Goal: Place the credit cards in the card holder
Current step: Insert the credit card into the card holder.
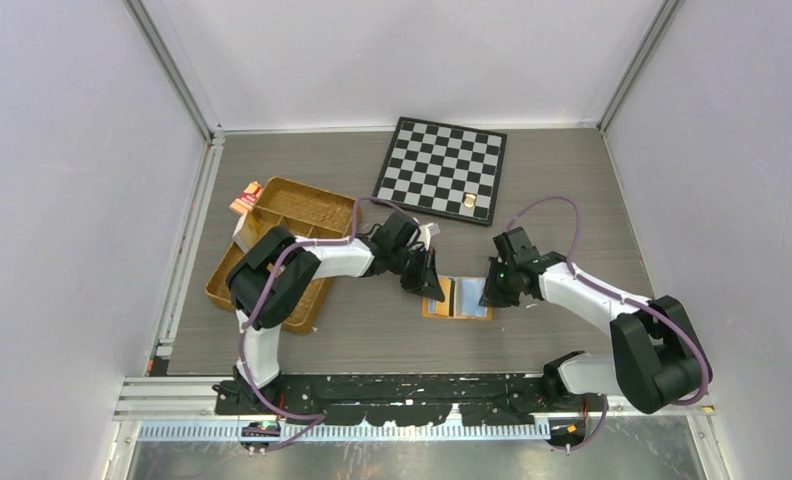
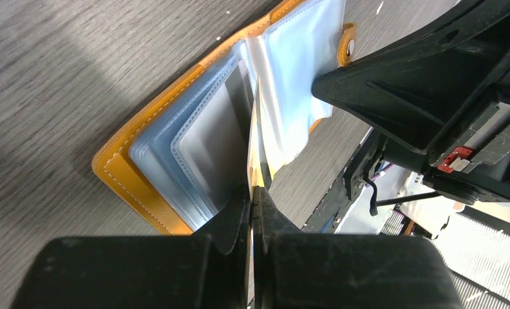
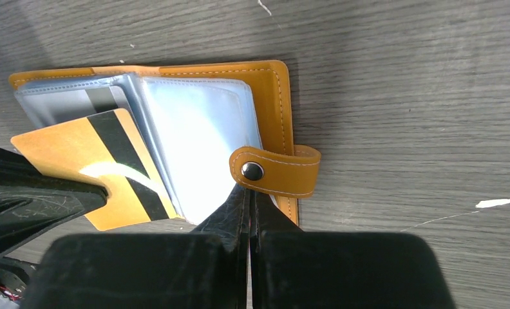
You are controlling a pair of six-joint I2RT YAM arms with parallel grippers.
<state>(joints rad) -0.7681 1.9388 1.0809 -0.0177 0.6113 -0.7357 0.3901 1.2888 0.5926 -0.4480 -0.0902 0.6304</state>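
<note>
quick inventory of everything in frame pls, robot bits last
card holder: 1, orange, open on the table centre, clear sleeves showing
held card: 1, gold-orange with dark stripe, angled over the holder
sleeved card: 1, silver-grey with dark stripe, inside a sleeve
chessboard: 1, black and white, far centre
small piece: 1, yellowish, on the chessboard's near edge
tray: 1, brown woven, divided, left
packet: 1, red and tan, tray's far corner
table: 1, grey woodgrain
left gripper: shut on held card
right gripper: shut, seemingly pinching a sleeve

bright, even light, soft shadows; glare streaks the card [image 3: 111, 170] at left of frame, my right fingers [image 3: 143, 270] blur dark below.
</note>
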